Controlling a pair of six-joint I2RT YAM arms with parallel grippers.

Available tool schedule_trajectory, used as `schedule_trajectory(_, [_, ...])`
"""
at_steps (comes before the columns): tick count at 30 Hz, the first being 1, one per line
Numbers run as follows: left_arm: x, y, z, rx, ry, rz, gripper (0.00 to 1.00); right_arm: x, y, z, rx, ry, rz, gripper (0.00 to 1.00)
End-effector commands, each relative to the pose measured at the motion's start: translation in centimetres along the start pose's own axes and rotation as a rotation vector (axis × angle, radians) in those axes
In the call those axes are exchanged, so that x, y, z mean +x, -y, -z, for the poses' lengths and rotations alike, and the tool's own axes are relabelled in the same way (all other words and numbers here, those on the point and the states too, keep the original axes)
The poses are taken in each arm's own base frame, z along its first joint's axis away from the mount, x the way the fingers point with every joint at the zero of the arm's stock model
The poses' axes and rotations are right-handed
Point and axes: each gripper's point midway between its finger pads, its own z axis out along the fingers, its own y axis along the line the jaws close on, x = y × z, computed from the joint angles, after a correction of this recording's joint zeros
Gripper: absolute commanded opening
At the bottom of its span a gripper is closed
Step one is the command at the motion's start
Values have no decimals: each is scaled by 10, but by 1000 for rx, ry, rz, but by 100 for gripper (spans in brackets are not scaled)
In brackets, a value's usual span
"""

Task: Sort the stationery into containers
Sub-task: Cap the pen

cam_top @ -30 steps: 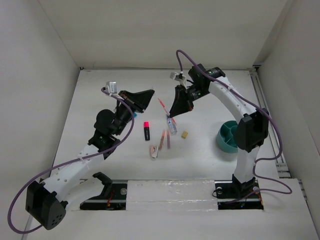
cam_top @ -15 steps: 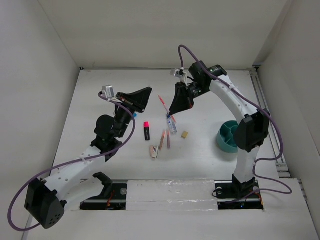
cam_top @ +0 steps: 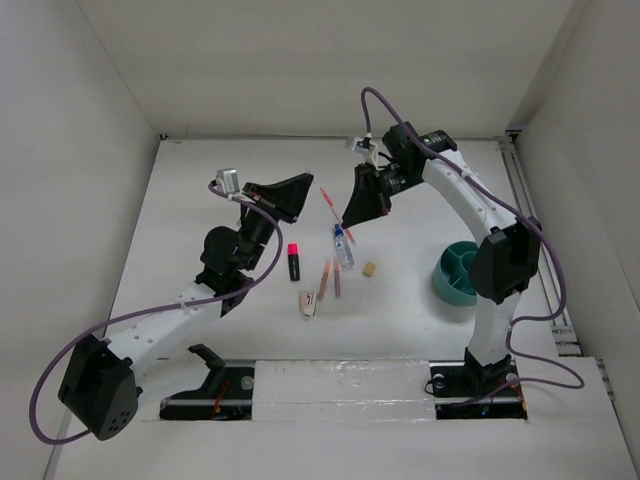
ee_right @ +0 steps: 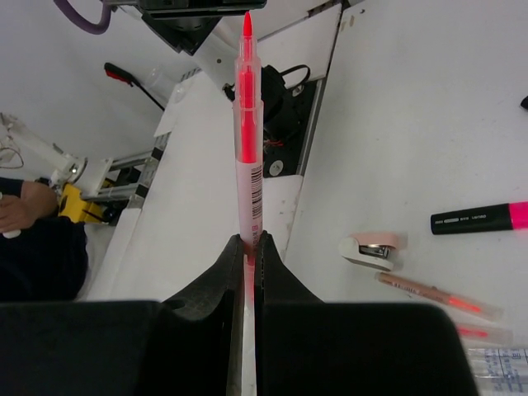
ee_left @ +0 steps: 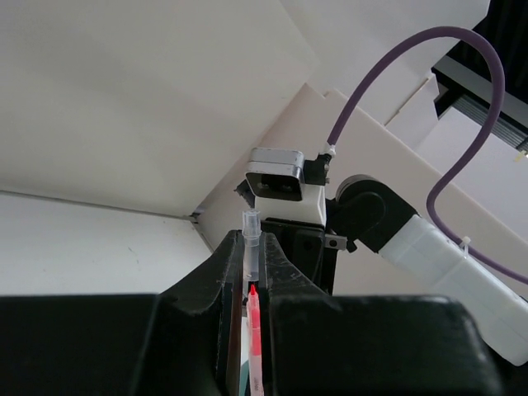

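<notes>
My right gripper (cam_top: 349,224) (ee_right: 249,240) is shut on a thin pink pen (cam_top: 330,204) (ee_right: 247,124), uncapped, its red tip pointing at the left gripper. My left gripper (cam_top: 298,191) (ee_left: 251,247) is shut on a clear pen cap (ee_left: 251,229); the pen's red tip (ee_left: 253,301) shows just behind it between the jaws. On the table lie a pink-capped highlighter (cam_top: 294,261) (ee_right: 478,218), a pinkish stapler (cam_top: 309,303) (ee_right: 375,247), two more pens (cam_top: 330,280) (ee_right: 437,294), a blue-capped bottle (cam_top: 343,245) and a tan eraser (cam_top: 370,269). The blue-capped highlighter is hidden.
The teal organiser cup (cam_top: 458,272) stands at the right, beside the right arm's upright link (cam_top: 500,265). White walls enclose the table on three sides. Both grippers are held above the table's middle back, facing each other.
The right gripper has lifted the pen slightly up and towards the back. The left arm's elbow has shifted right; its gripper stays near the pen tip.
</notes>
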Motion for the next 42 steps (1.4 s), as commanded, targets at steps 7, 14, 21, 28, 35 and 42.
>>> schedule_trajectory(7, [-5, 20, -2, 107, 42, 52, 0, -23, -26, 7, -80, 100, 74, 0])
schedule_trajectory(14, [-1, 16, -5, 106, 41, 52, 0, -22, -26, 6, -87, 105, 65, 0])
schedule_trajectory(21, [4, 14, -12, 112, 33, 52, 0, -22, -30, 7, -79, 100, 85, 0])
schedule_trajectory(28, [6, 18, -13, 127, 20, 60, 0, -19, -28, 7, -72, 94, 75, 0])
schedule_trajectory(35, [-10, 25, -15, 131, 70, 56, 0, -17, -27, 7, -73, 94, 66, 0])
schedule_trajectory(42, [-9, 25, -17, 138, 75, 78, 0, -18, -26, 7, -72, 94, 75, 0])
